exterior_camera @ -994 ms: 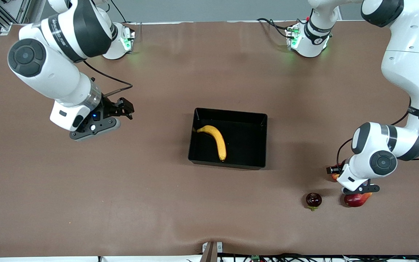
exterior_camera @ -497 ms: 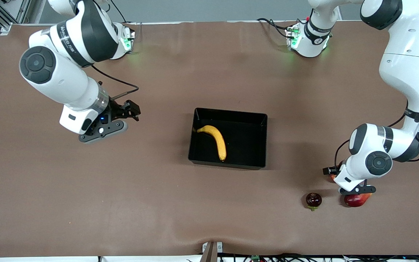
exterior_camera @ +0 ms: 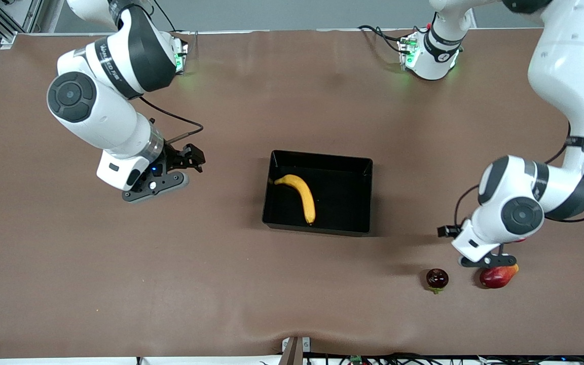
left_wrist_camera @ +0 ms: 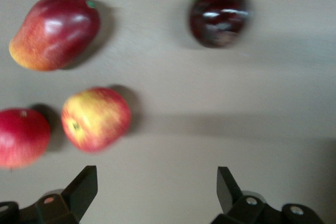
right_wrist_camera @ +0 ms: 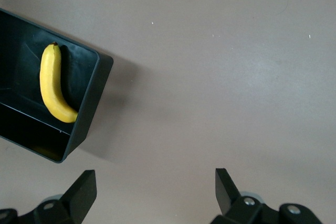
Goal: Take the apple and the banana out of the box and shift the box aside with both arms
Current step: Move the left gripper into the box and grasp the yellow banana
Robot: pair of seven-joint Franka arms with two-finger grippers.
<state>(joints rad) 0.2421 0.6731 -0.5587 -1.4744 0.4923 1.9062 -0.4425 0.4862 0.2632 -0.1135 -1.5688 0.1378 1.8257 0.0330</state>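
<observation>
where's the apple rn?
The apple lies on the table toward the left arm's end, beside the plain red fruit and near the mango. Only the left wrist view shows it, under the open left gripper.

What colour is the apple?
The apple is red with yellow patches, best seen in the left wrist view.

Brown table [exterior_camera: 221,284]: black box [exterior_camera: 353,167] is set mid-worktop. Toward the left arm's end, near the front edge, a dark maroon fruit [exterior_camera: 437,279], mango [exterior_camera: 497,276], apple [left_wrist_camera: 96,119] and red fruit [left_wrist_camera: 22,137] are clustered.
</observation>
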